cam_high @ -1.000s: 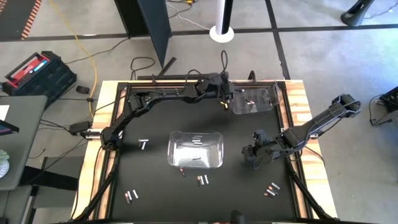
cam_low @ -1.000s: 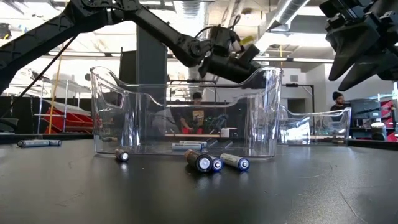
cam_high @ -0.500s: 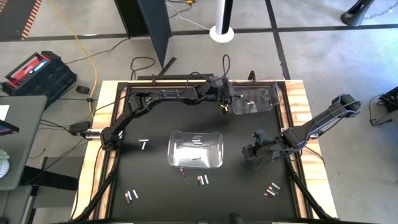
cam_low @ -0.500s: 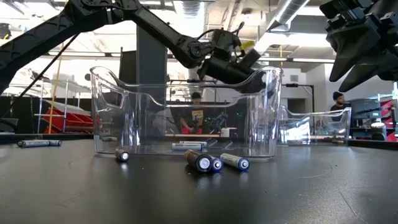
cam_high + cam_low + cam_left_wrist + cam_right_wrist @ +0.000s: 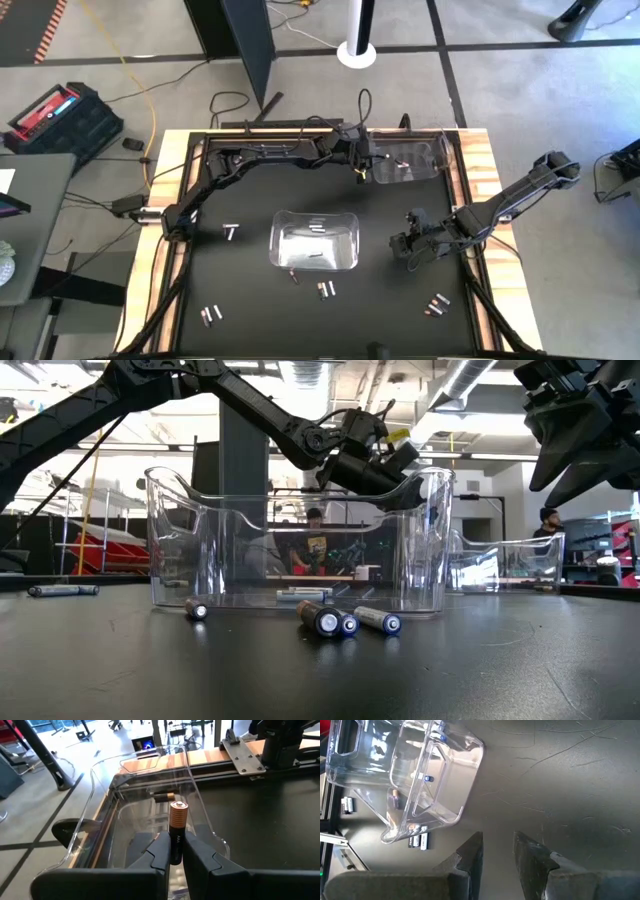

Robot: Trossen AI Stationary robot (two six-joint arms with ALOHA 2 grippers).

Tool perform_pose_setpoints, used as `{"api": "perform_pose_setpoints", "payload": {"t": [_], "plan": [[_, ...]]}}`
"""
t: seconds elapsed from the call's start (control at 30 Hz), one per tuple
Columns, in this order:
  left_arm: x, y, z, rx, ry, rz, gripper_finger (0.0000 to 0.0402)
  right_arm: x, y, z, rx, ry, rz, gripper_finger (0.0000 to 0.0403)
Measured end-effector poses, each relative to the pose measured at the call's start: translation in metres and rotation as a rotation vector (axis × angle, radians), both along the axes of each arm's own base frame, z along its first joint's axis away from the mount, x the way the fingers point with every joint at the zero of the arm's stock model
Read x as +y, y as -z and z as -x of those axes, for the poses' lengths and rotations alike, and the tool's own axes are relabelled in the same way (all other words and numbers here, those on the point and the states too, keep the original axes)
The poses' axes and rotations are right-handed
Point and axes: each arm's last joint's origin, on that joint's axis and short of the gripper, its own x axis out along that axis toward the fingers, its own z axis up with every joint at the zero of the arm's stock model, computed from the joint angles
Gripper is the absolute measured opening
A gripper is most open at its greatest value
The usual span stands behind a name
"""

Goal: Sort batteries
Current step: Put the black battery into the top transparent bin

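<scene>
A: What is the left tool [image 5: 175, 851] doing?

B: It is pinching a dark battery with a copper top [image 5: 177, 827] upright between its fingers, right at the near rim of the far bin [image 5: 107, 780]. Inside that bin another dark battery [image 5: 162, 796] is lying on the floor.

A: And from above?

B: The left tool [image 5: 362, 160] is hanging at the left edge of the far bin [image 5: 440, 160], close to the back edge of the surface [image 5: 250, 290]. The arm is stretching along that back edge, so the middle is staying free.

A: The right tool?

B: The right tool [image 5: 405, 250] is hovering over bare black surface to the right of the middle bin [image 5: 276, 245], its fingers [image 5: 470, 855] standing partly apart with nothing between them. There is open room all round it.

A: Where are the other batteries?

B: Some are lying in the middle bin [image 5: 318, 224]. Loose ones are sitting just in front of it [image 5: 325, 290], some near the front right corner [image 5: 437, 303], some near the front left [image 5: 211, 315], and a pair left of the bin [image 5: 230, 232]. In the low view four are lying right before the bin wall [image 5: 345, 622].
</scene>
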Motion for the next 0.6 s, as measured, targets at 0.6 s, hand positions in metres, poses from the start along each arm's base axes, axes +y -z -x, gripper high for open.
{"api": "perform_pose_setpoints", "payload": {"t": [0.6], "plan": [[0.0001, -0.0001, 0.0000, -0.003, -0.012, 0.030, 0.0078, 0.0000, 0.0000, -0.0001, -0.001, 0.000, 0.000, 0.0127]]}}
